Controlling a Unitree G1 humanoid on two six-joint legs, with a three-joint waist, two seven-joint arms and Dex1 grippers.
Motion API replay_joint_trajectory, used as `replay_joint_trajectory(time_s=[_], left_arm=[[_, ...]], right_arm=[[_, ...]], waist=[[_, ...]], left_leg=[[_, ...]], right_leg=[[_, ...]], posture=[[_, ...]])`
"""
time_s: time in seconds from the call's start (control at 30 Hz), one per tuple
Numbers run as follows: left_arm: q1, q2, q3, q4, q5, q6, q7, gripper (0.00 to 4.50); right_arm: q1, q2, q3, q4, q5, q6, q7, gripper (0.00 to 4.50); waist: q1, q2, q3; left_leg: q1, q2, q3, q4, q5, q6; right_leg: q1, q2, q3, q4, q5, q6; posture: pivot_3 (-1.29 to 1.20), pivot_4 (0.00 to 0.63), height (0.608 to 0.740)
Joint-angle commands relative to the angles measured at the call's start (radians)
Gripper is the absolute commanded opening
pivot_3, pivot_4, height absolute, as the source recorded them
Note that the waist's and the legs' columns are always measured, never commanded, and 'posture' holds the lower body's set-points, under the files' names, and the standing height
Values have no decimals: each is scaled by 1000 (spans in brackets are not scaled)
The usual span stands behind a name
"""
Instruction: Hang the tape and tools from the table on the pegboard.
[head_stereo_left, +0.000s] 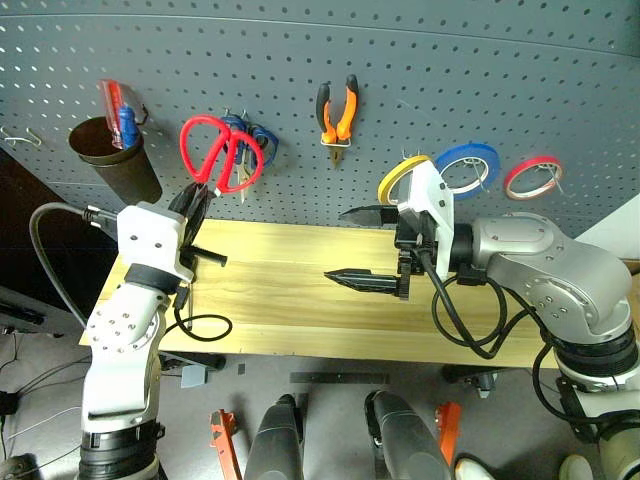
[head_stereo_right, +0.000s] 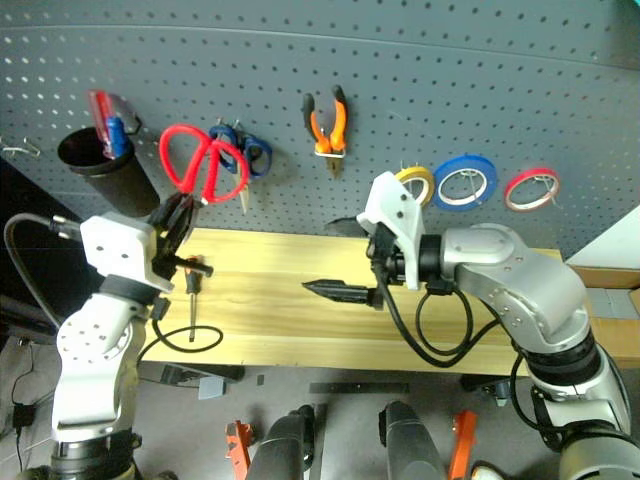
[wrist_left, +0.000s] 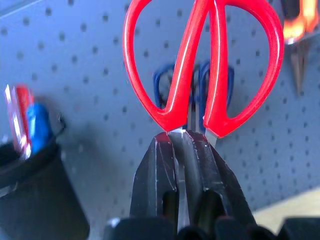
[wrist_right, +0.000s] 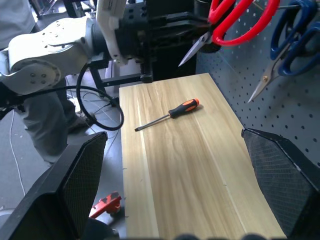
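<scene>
At the far left of the pegboard (head_stereo_left: 420, 60) a dark cup (head_stereo_left: 112, 158) hangs with the red and blue-handled screwdrivers (head_stereo_left: 118, 115) in it. Next along, my left pincer (head_stereo_left: 190, 205) is clamped shut on the blades of the red-handled scissors (head_stereo_left: 220, 152), their loops raised against the board just in front of the blue-handled scissors (head_stereo_right: 245, 155) — not yet on a hook, as far as I can judge. Below them, on the table (head_stereo_left: 300, 290), the slim screwdriver (wrist_right: 167, 114) lies alone, its orange-and-black handle toward the board. Further right the pliers (head_stereo_left: 338, 112) already hang by their bracket. My right pincer (head_stereo_left: 368, 247) stands wide open and empty over the table's middle, pointing left. Behind it the yellow-tan tape (head_stereo_left: 402, 178) sits on its hook, with the blue roll (head_stereo_left: 467, 167) and the red roll (head_stereo_left: 532, 177) beyond. So tape and pliers are done, the scissors are mid-hang, and the screwdriver is left — I judge that one falls to whichever pincer is free.
</scene>
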Motion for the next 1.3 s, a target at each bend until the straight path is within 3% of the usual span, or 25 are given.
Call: replay_joint_trajectory(time_s=[0.03,0.6,1.3], left_arm=[[-43,9,-15,42,-4,-37,-12,23],[-104,-15,-39,140,-13,-59,-11,23],[-141,-19,-54,251,15,-32,30,23]], right_arm=[[-29,7,-12,-18,-11,-22,3,4500],[-51,54,-51,-101,-189,-113,-191,4500],[-37,68,-51,-117,-206,-156,-170,4500]], waist=[[-2,0,0],[-5,0,0],[-5,0,0]], left_leg=[[0,0,0,0,0,0],[0,0,0,0,0,0],[0,0,0,0,0,0]], right_leg=[[0,0,0,0,0,0],[0,0,0,0,0,0],[0,0,0,0,0,0]], posture=[[-104,270,740],[-135,275,740],[-131,262,740]])
